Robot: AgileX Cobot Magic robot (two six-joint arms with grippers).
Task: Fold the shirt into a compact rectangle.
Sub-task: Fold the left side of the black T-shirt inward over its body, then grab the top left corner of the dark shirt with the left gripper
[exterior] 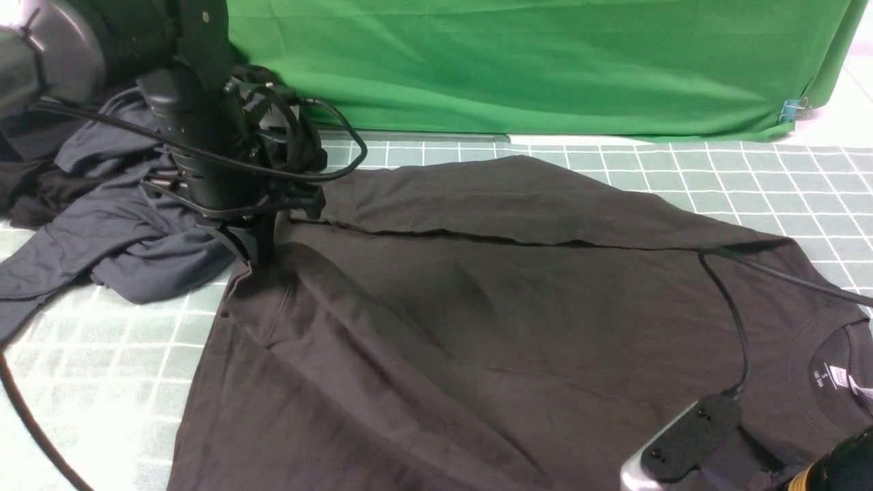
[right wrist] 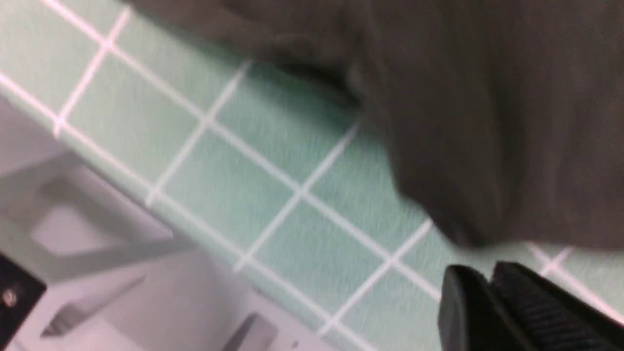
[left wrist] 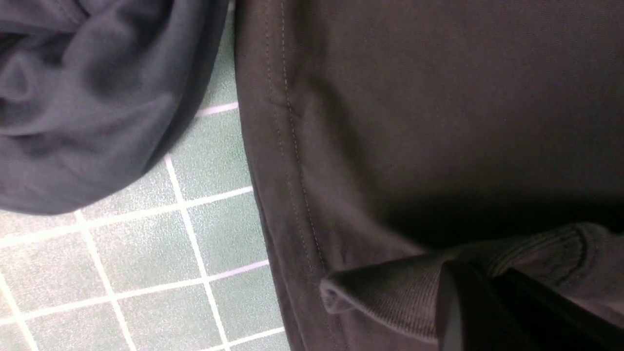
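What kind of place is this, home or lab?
Probably a robotics lab workstation: a green backdrop cloth hangs behind a gridded mat, and a robot arm stands over a shirt spread there.

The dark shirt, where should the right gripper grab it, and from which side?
Probably the loose rounded edge of the shirt nearest the right gripper, coming in from the green mat side. That edge ends over open tiles, so a finger could slide under it. The left gripper pinches a fold at the shirt's other end.

Shirt (exterior: 477,307) mid-mat (exterior: 102,354) w/ garment pile (exterior: 116,225) just left.
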